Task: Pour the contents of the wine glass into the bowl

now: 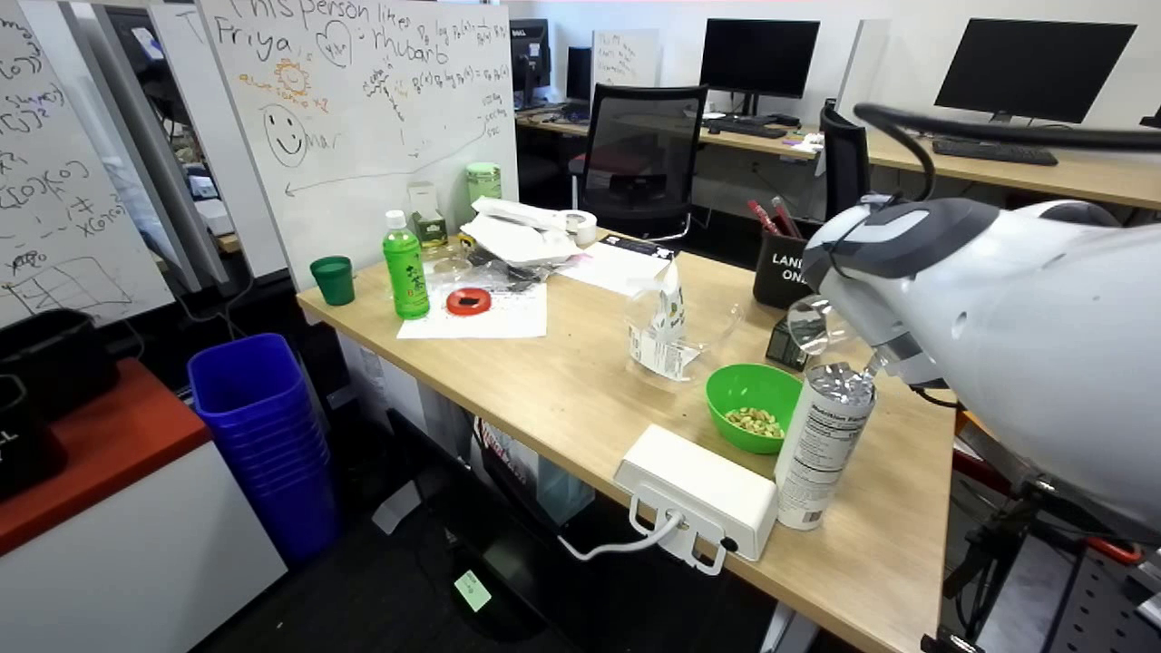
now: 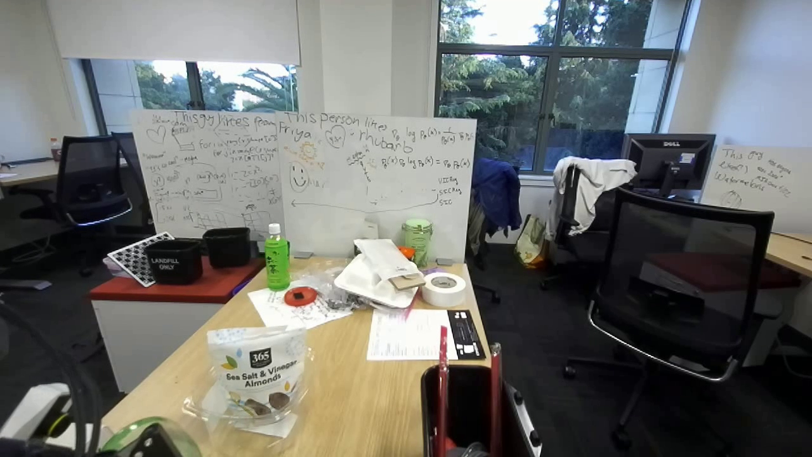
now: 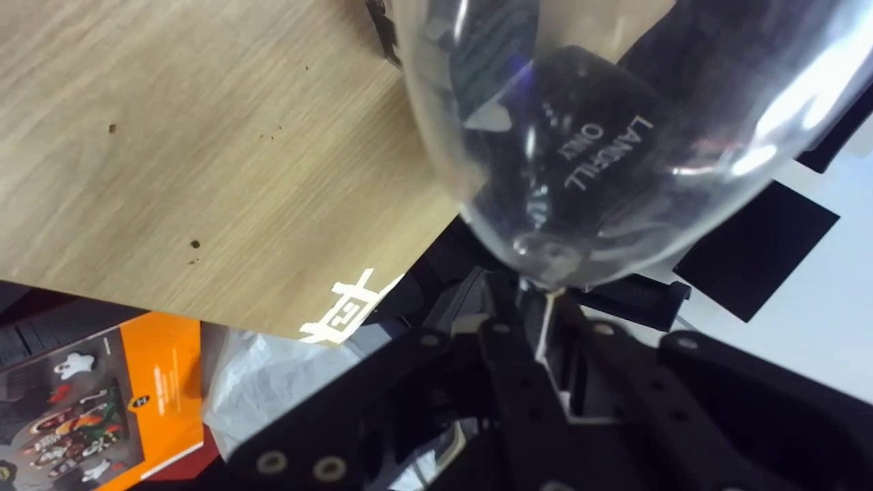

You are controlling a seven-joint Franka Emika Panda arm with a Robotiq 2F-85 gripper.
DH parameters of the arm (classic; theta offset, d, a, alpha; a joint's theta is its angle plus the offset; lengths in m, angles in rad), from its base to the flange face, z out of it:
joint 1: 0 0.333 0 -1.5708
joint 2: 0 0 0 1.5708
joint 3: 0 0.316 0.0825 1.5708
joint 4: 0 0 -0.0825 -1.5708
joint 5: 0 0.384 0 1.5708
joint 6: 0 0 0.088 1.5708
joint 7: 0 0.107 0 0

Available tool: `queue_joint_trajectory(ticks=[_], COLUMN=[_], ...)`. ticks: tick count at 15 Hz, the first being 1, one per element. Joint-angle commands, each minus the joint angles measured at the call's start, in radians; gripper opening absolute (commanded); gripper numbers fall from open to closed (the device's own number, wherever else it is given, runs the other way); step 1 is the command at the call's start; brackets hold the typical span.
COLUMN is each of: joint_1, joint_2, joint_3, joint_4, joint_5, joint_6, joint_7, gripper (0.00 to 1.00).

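At the bottom of the wrist view, the black two-fingered gripper (image 3: 539,307) is pinching a clear, rounded wine glass (image 3: 593,157) by its stem, the glass filling the upper right. In an exterior view, the glass is leaning at right; lower right of centre, the bright green, round plastic bowl (image 1: 739,385) is holding pale tan nuts (image 1: 755,422), a tall white printed cylinder (image 1: 825,449) partly hiding its right side.
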Motion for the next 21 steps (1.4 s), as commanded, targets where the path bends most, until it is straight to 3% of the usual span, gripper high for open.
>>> queue_joint_trajectory(ticks=[1, 7, 12, 17, 21], joint_1=[-0.014, -0.066, -0.157, -0.320, -0.507], joint_2=[-0.064, -0.166, -0.298, -0.454, -0.587], joint_3=[-0.083, -0.182, -0.205, -0.168, -0.102], joint_4=[-0.048, -0.125, -0.161, -0.184, -0.205], joint_5=[0.080, 0.132, 0.133, 0.120, 0.094], joint_6=[-0.152, -0.404, -0.576, -0.724, -0.834], joint_7=[-0.051, -0.112, -0.156, -0.203, -0.249], gripper=[0.04, 0.04, 0.04, 0.04, 0.04])
